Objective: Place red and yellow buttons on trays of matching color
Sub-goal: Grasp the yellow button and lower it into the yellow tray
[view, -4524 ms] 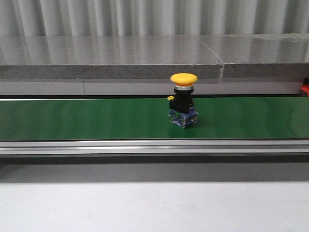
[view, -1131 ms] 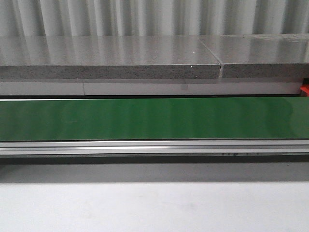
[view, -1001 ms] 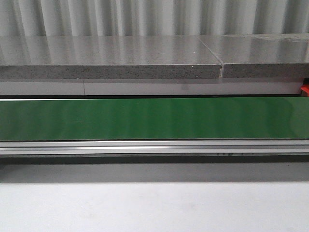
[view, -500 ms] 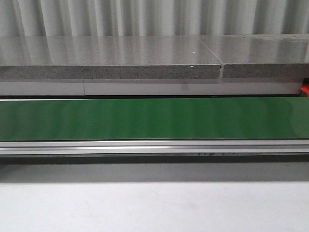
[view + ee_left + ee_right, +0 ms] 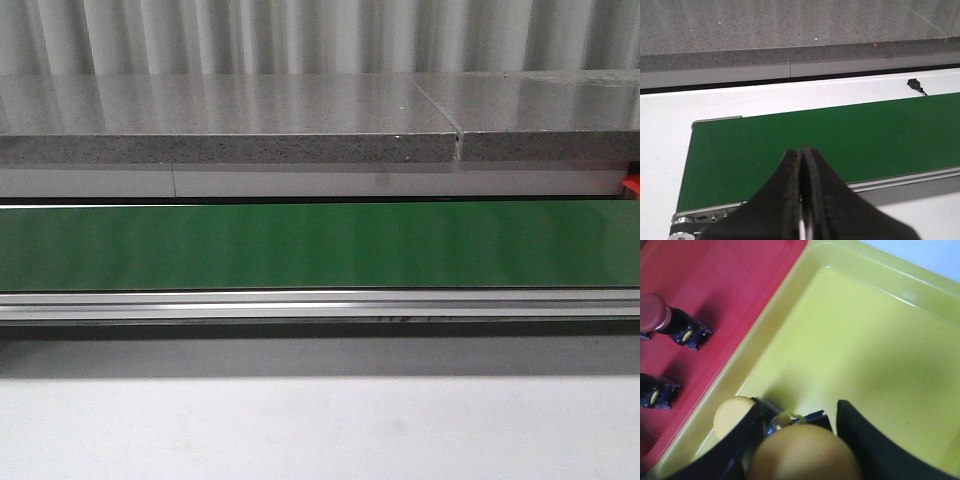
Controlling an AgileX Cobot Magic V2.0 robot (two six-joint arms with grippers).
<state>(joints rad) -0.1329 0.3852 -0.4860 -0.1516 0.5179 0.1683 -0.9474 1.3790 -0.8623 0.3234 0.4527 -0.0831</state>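
Long green conveyor belt [image 5: 320, 245] now bare; yellow mushroom-head button [image 5: 802, 452] you saw there earlier sits clamped in right gripper [image 5: 800, 440], low over yellow plastic tray [image 5: 865, 355], beside second yellow button [image 5: 732, 415]. Next, release it. Left gripper [image 5: 802, 165] pressed together, holding nothing, at belt's left end.

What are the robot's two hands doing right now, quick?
Left gripper: closed, empty, over the green belt.
Right gripper: closed on a yellow button, above the yellow tray.

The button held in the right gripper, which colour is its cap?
Yellow. The button shows best in the right wrist view, above the yellow tray.
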